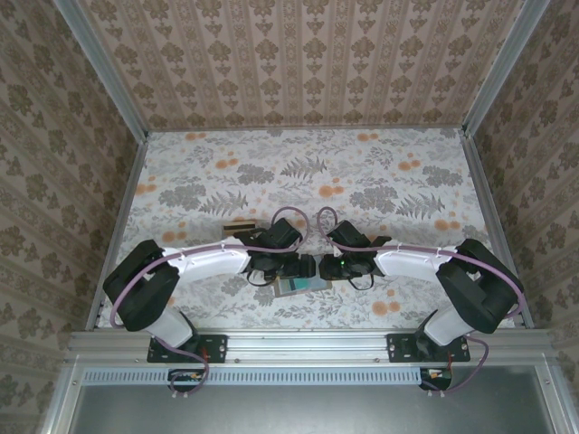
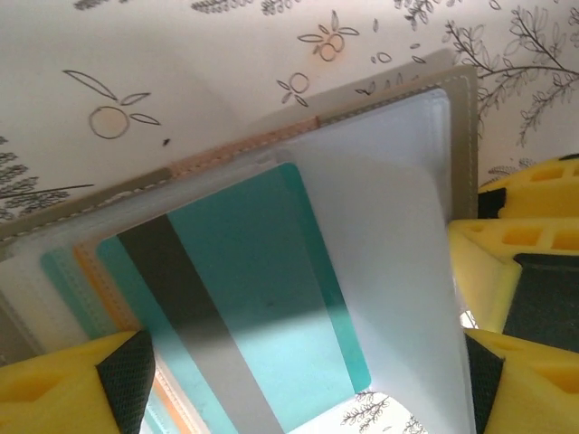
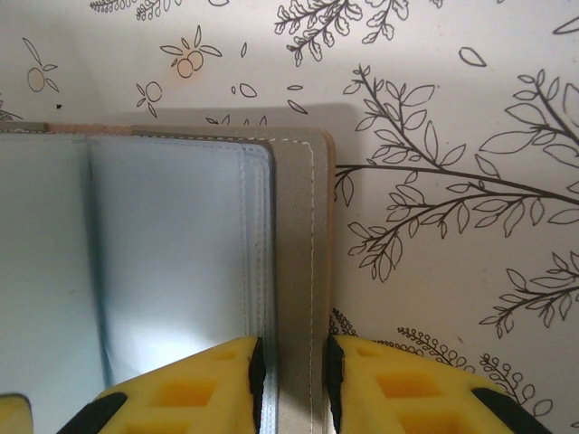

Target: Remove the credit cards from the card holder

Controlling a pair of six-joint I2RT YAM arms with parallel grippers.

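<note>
**Extraction step: holder pinned open, teal card waiting to be drawn**

The card holder (image 1: 303,286) is lying open on the surface (image 1: 362,172), close to the near edge and midway between the two arms. Its blue-grey lining is facing up. A teal card (image 2: 262,298) with a dark stripe is sitting inside a clear sleeve (image 2: 398,271), and the rim of an orange card (image 2: 95,271) is peeking out beneath it.

The right hand (image 3: 296,380) is pinching the grey-brown outer panel at its stitched edge. Its fingers are drawn narrow, with the panel between them, so it is anchoring the holder.

The left hand (image 2: 308,362) is hovering low over the card side. Its fingers are spread wide, one on each side of the teal card, and are gripping nothing.

A tan rectangle (image 1: 237,226) is resting on the surface just beyond the left forearm. It may be a card already out, though it is too small to tell.

The step in hand appears to be pulling the teal card, with at least two cards seemingly remaining inside.

The next move is calling for the left hand to narrow onto the card's exposed end alone and slide it out along the sleeve. Meanwhile the right hand is needed as the counter-hold. Catching sleeve and card together would likely drag the whole holder.
</note>
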